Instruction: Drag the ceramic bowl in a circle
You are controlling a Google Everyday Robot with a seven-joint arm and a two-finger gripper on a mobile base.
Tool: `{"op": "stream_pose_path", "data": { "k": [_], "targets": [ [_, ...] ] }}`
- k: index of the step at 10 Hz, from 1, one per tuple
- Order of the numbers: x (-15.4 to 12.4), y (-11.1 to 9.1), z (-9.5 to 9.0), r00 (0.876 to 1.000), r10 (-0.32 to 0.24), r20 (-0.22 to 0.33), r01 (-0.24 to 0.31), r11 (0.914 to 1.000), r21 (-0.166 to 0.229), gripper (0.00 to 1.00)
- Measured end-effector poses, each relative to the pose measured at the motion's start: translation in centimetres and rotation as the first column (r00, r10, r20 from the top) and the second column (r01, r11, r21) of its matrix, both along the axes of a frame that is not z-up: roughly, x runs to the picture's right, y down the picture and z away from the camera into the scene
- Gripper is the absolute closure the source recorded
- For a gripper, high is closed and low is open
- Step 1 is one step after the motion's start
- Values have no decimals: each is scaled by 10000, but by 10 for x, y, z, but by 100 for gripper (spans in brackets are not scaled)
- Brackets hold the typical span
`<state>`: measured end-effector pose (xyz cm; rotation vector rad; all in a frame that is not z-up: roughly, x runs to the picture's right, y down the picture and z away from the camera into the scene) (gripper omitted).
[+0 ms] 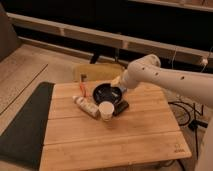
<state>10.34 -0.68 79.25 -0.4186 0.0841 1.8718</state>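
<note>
— Where's your ceramic bowl (106, 93)?
— Centre frame on the wooden table (125, 136), just above the white cup (106, 111).
— And your gripper (119, 90)?
— In the air, higher than the bowl's rim, jaws apart.

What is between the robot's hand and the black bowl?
Nothing, as far as the camera view shows: the hand is in the air, higher than the bowl's rim, on the arm's side, over the wooden table.
</note>
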Motion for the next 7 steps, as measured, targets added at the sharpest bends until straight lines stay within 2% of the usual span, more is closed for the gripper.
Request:
{"op": "stream_pose_path", "data": {
  "k": [2,4,7],
  "targets": [
    [-4,0,0,10000,-33,42,33,10000,-4,35],
    [3,-1,5,9998,-99,-188,98,9999,-63,35],
    [8,-5,30,9925,-1057,-622,1041,9942,-276,35]
  ]
}}
